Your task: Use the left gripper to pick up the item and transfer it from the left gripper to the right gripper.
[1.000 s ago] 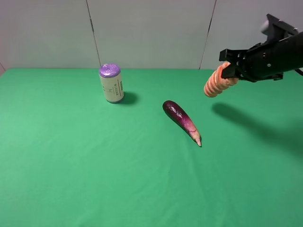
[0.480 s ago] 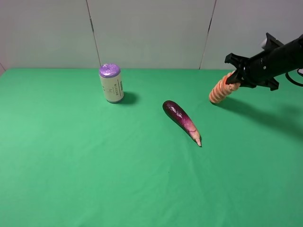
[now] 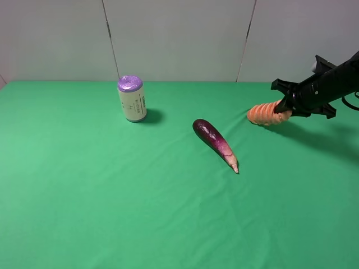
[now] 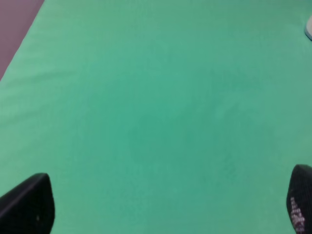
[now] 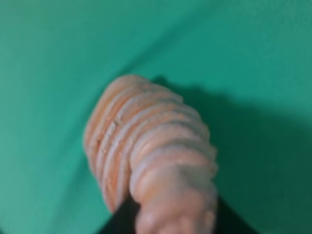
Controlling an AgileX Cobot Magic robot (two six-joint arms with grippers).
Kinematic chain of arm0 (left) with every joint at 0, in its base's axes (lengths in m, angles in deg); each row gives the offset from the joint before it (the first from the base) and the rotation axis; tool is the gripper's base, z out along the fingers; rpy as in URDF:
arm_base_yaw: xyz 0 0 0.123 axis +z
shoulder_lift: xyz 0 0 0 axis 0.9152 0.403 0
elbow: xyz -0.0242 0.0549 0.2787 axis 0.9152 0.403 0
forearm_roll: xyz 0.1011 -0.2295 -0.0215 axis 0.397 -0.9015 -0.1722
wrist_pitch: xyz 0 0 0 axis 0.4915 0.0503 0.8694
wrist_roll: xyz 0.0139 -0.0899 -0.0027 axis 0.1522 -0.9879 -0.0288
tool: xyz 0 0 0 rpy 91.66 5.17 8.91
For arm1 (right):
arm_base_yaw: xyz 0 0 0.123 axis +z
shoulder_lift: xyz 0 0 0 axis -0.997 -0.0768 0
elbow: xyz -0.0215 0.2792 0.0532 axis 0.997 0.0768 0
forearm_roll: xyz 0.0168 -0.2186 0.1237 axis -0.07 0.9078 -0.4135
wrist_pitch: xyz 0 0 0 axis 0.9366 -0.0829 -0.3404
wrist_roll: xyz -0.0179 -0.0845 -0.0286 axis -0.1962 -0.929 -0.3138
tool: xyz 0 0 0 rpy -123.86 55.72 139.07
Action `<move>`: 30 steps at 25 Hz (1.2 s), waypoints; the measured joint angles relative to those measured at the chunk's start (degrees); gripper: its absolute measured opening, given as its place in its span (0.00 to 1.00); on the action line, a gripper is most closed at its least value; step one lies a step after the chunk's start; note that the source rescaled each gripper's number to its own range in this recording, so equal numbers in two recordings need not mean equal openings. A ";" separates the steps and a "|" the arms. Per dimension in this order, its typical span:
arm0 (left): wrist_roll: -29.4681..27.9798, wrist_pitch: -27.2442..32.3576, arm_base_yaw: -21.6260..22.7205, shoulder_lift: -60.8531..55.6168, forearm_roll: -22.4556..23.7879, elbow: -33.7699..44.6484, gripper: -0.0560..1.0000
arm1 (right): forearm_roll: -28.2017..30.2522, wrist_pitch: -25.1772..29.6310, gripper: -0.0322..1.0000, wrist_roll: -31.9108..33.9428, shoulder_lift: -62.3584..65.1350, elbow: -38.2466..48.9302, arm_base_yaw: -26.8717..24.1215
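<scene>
The right gripper (image 3: 285, 105) is clamped on one end of the orange spiral-ribbed item (image 3: 267, 114). The item lies nearly level, low at the far right corner of the green table (image 3: 84, 196); whether it touches the table cannot be told. The left gripper (image 4: 163, 209) hangs over the table with its jaws spread wide. The eggplant (image 3: 215, 144) lies near the table's centre. The purple-topped can (image 3: 132, 99) stands upright near the far edge.
</scene>
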 joint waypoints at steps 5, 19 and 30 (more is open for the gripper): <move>0.00 0.00 0.00 0.00 0.00 0.00 0.95 | 6.41 0.17 0.94 5.96 0.00 0.00 0.00; 0.00 0.00 0.00 0.00 0.00 0.00 0.95 | 12.83 2.83 1.00 8.16 5.62 0.00 0.00; 0.00 0.00 0.00 0.00 0.00 0.00 0.95 | 13.98 7.79 1.00 8.21 16.08 0.00 0.00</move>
